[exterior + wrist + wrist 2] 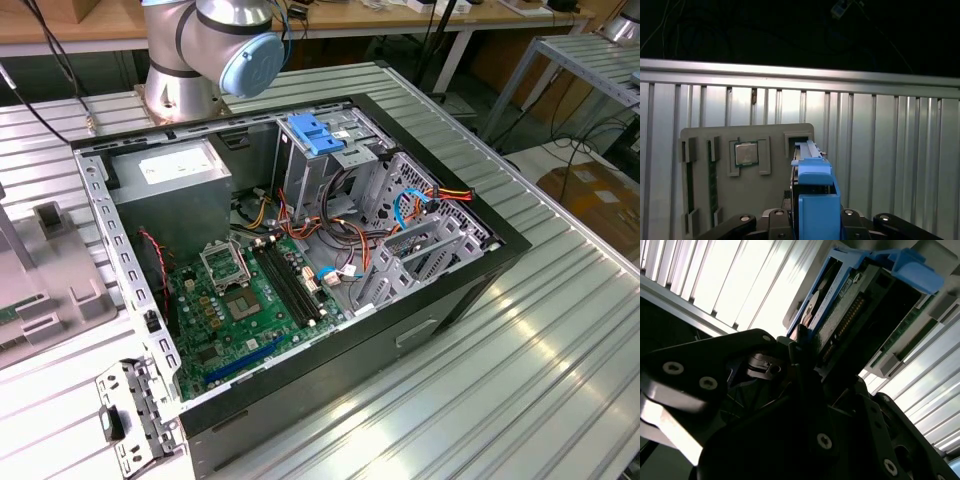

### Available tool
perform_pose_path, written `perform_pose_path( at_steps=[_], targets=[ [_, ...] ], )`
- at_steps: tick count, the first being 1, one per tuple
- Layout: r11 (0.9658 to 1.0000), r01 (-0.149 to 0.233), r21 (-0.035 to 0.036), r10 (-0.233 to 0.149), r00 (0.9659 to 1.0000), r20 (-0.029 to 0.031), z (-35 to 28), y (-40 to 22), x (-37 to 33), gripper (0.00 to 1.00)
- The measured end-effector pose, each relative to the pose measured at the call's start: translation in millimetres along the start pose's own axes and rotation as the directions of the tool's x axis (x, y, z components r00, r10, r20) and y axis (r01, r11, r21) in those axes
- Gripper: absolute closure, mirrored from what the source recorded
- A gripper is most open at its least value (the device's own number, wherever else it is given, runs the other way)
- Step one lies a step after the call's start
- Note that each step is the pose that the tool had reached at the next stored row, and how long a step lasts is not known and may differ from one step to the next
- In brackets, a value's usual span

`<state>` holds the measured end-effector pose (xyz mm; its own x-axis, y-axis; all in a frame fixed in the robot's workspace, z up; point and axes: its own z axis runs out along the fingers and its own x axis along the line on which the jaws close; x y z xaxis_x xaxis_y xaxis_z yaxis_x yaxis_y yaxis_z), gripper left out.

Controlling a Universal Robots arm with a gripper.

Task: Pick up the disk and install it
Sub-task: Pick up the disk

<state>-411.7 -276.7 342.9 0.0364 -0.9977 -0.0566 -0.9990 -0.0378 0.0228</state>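
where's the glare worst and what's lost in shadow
Second wrist view: the ribbed metal table glares near white behind the disk, whose near side is dark. First wrist view: evenly lit table, black beyond its edge. Exterior view: soft glare on the table's ribs.

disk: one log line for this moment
pincer: shut on disk | disk: on edge, in the air above grey tray | computer case: open, disk not yet in

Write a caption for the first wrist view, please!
Gripper straddling the blue-framed disk, on edge in the air above the grey parts tray.
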Motion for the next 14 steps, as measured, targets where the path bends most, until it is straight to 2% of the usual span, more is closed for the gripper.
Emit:
perform_pose_path(
  at_steps=[14],
  targets=[
    [1.0000, 0.000, 0.0001, 0.000, 1.0000, 0.0000, -13.5, 0.3, -0.8, 0.63]
  ],
)
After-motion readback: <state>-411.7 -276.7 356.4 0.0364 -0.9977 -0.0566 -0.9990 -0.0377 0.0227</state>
